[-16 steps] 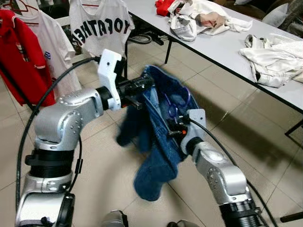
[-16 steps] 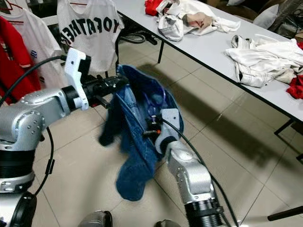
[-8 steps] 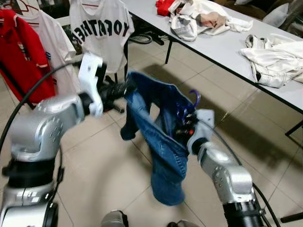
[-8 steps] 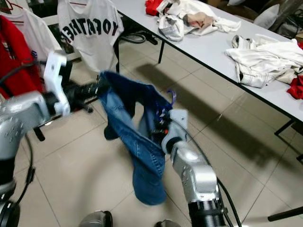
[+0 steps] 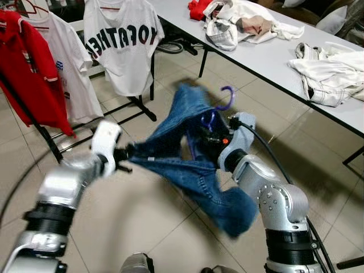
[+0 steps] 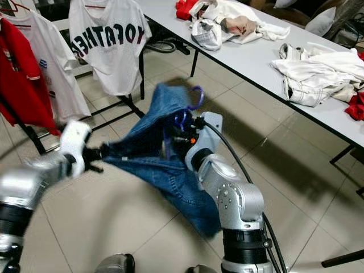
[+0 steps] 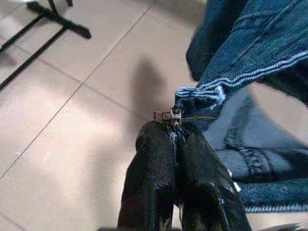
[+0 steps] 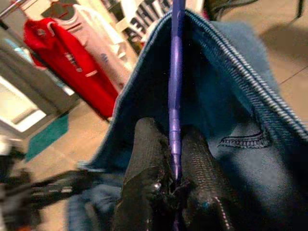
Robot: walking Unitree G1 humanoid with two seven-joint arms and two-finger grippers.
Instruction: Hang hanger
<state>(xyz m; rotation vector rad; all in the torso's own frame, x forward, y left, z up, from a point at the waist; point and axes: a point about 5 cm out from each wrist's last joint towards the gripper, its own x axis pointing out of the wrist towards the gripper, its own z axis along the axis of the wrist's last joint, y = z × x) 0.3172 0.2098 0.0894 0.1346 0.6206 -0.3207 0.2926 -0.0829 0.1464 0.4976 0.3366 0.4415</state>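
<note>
While both end effectors are loaded, noted as follows. Right end effector: closed tight on stem of purple hanger, hook standing free just above its fingertips. Left end effector: pinched shut on zipper edge of blue jeans, pulling denim taut off to its own side, well apart from right end effector. Jeans draped over hanger and around right end effector, 1 leg trailing low beneath it toward floor. Clothes rack with red shirt and white printed shirt well beyond left end effector; table with loose garments off to right.

Risks, as judgement: denim stretched between 2 grips could slide off hanger if left pull continues; hanger stem may twist in narrow pinch; hook clear of waistband, but could miss rail; trailing leg may snag rack feet.
</note>
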